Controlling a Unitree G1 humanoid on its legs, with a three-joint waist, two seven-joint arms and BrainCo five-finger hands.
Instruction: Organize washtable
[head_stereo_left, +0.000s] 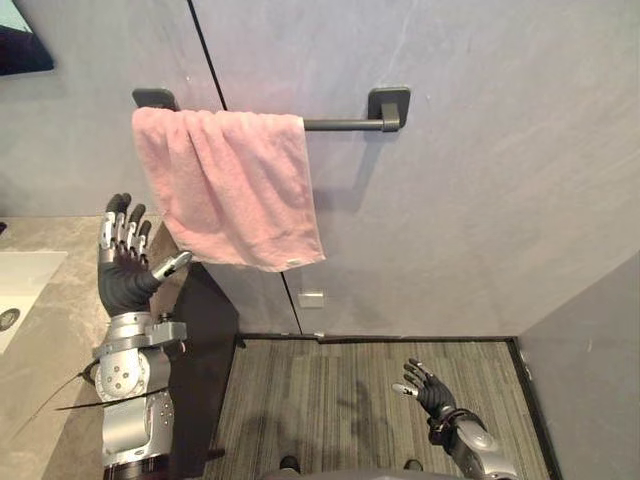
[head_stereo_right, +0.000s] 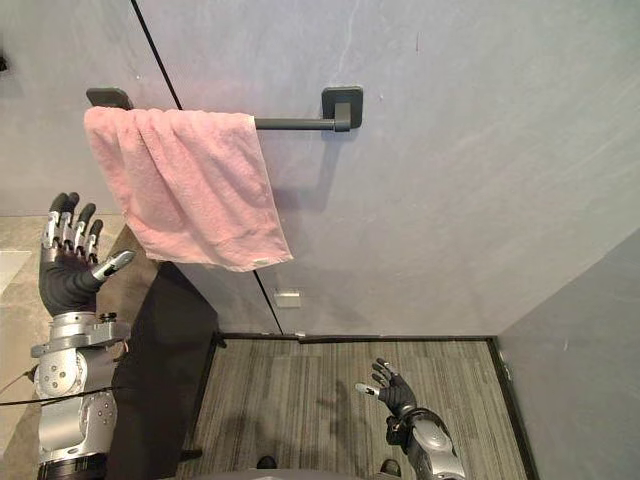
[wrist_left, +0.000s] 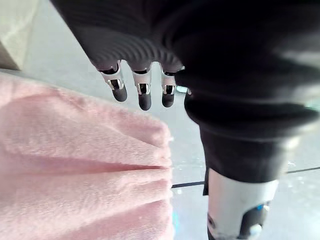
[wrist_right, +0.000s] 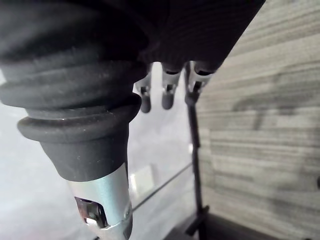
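A fluffy pink towel hangs in soft folds over a slim dark metal bar on the smooth grey wall, upper left. Beneath its left edge the left hand stands upright, fingers straight, released. The right hand hangs lower right over striped floor, fingers loosely spread, empty.

Pink towel, dark grey bar (grey wall, striped floor).
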